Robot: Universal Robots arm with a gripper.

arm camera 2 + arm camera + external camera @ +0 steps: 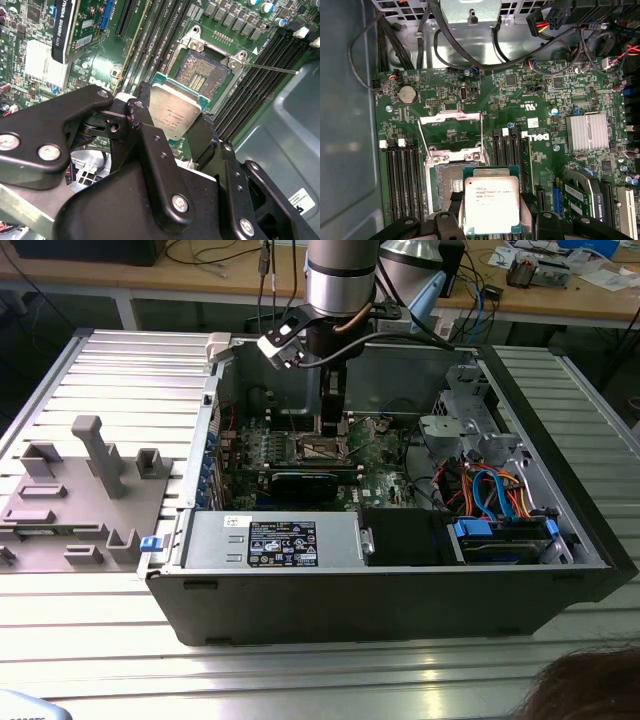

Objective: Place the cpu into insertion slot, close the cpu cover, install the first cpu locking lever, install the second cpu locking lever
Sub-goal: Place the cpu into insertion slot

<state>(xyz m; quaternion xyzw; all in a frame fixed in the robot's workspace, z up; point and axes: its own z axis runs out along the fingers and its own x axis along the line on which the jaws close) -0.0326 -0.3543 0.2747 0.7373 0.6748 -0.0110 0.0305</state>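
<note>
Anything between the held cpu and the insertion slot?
Nothing. In the second wrist view the cpu, clamped in the tool, hangs at the open insertion slot's edge; no cable or part crosses that stretch.

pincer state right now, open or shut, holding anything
pincer: shut on the cpu, which is not yet seated in the insertion slot.
</note>
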